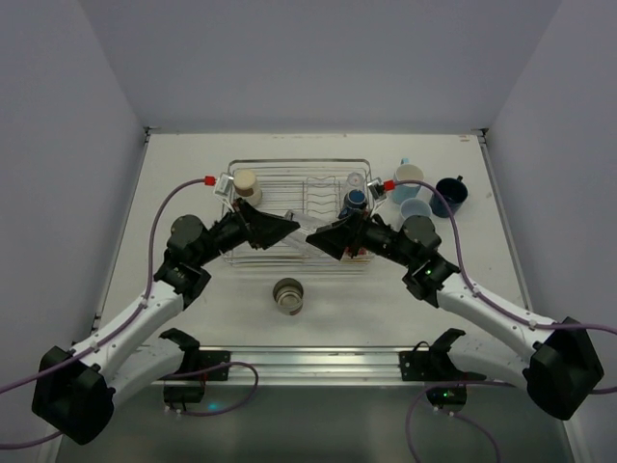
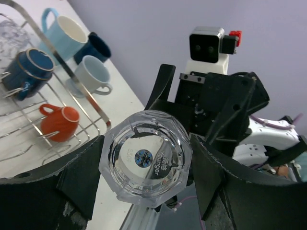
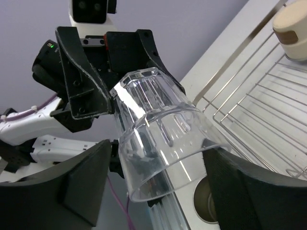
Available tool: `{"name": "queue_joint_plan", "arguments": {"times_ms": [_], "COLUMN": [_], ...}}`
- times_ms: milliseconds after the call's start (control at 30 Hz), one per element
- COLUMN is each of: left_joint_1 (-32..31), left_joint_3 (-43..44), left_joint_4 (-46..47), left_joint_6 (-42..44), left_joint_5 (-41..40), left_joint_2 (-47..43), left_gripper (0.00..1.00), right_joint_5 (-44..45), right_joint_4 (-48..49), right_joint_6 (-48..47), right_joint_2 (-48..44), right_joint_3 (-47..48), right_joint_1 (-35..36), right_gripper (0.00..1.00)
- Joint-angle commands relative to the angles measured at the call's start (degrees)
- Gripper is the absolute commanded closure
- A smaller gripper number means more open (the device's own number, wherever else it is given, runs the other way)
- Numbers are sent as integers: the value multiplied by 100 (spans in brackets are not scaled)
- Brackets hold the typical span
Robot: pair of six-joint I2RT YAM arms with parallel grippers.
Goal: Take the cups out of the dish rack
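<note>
A clear glass (image 1: 305, 229) hangs in the air between my two grippers, over the front edge of the silver wire dish rack (image 1: 289, 164). My left gripper (image 2: 146, 165) is shut on its thick base (image 2: 144, 155). My right gripper (image 3: 158, 179) is open around its wide rim (image 3: 160, 143), with a small gap at one finger. In the rack are a small dark blue cup (image 2: 31, 72), a small orange cup (image 2: 60, 122), another clear glass (image 1: 355, 180) and a cream cup (image 1: 248, 183). A metallic cup (image 1: 287, 295) stands on the table in front of the rack.
A light blue mug (image 1: 407, 178), a navy mug (image 1: 450, 193) and a pale blue cup (image 1: 416, 210) stand on the table right of the rack. White walls close in the table on three sides. A metal rail (image 1: 318, 362) runs along the near edge.
</note>
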Motion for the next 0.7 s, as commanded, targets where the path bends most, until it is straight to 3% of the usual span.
{"name": "queue_joint_plan", "arguments": {"times_ms": [0, 100, 133, 200, 233, 267, 300, 333, 433, 500, 533, 667], "left_joint_1": [-144, -197, -215, -241, -250, -259, -259, -259, -259, -250, -250, -250], "left_joint_3": [-81, -72, -81, -63, -46, 6, 50, 121, 524, 850, 964, 1421], "left_joint_4": [1074, 1005, 970, 768, 689, 575, 252, 49, -953, -1647, -1858, -2947], "left_joint_6": [-495, -442, -407, -267, -196, -30, 84, 233, 910, 1402, 1578, 2324], "left_joint_5": [336, 301, 284, 249, 222, 187, 161, 30, -277, -419, -524, -788], "left_joint_2": [-28, -19, -19, -28, -36, -71, -141, -185, -361, -458, -476, -616], "left_gripper": [87, 81, 76, 71, 66, 54, 45, 30, 7, 0, 0, 0], "right_joint_5": [-47, -135, -118, -92, -74, 4, 57, 101, 496, 944, 1119, 1955], "right_joint_4": [862, 1241, 1302, 1320, 1259, 1189, 1067, 648, -537, -1251, -2047, -3687], "right_joint_6": [130, 332, 384, 402, 420, 411, 394, 228, -219, -501, -825, -1443], "right_joint_2": [103, 182, 191, 183, 165, 139, 51, -10, -413, -660, -853, -1222], "right_joint_3": [307, 316, 325, 334, 325, 308, 290, 307, 439, 622, 720, 1247], "right_joint_1": [37, 37, 46, 37, 46, 46, 46, 46, 37, 37, 37, -304], "right_gripper": [29, 45, 61, 76, 92, 97, 100, 100, 100, 100, 100, 100]}}
